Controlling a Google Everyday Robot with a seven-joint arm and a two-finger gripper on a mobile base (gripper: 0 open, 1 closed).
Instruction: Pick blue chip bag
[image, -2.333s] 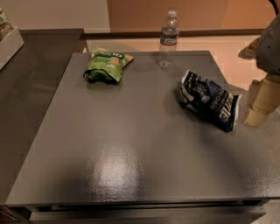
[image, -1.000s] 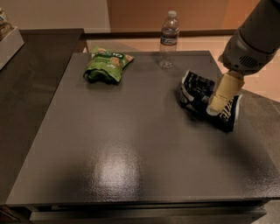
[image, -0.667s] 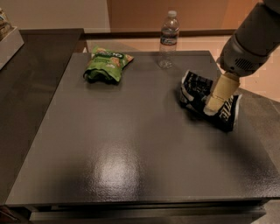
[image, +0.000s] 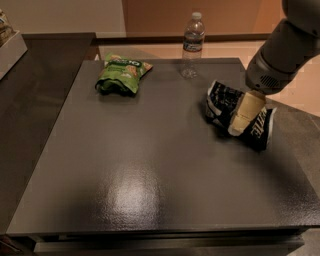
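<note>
1. Worktop (image: 150, 170): dark grey, glossy, square; a light glare patch shows on its near middle.
2. Blue chip bag (image: 221, 104): dark navy with white patches and lettering, lying crumpled on the right side of the worktop, towards the far half. Its long axis runs diagonally from far-left to near-right. The near-right end lies close to the worktop's right edge and bears white lettering too small to read.
3. Pincer (image: 236, 129): beige, angled down from the upper right, lying across the middle of the blue chip bag. It covers the bag's centre. Whether it is apart, together or clamped on the bag cannot be told.
4. Arm (image: 282, 52): grey, bulky, entering from the upper right corner, cut off by the frame edge. Nothing else stands between it and the bag.
5. Green snack bag (image: 122, 74): far left part of the worktop, well apart from the blue chip bag.
6. Water bottle (image: 192, 42): clear, upright, white cap, at the far edge of the worktop, between the two bags and beyond them.
7. Dark counter (image: 35, 85): adjoining the worktop on the left.
8. Pale box (image: 11, 50): far left on the dark counter, cut off by the frame; contents not discernible.
</note>
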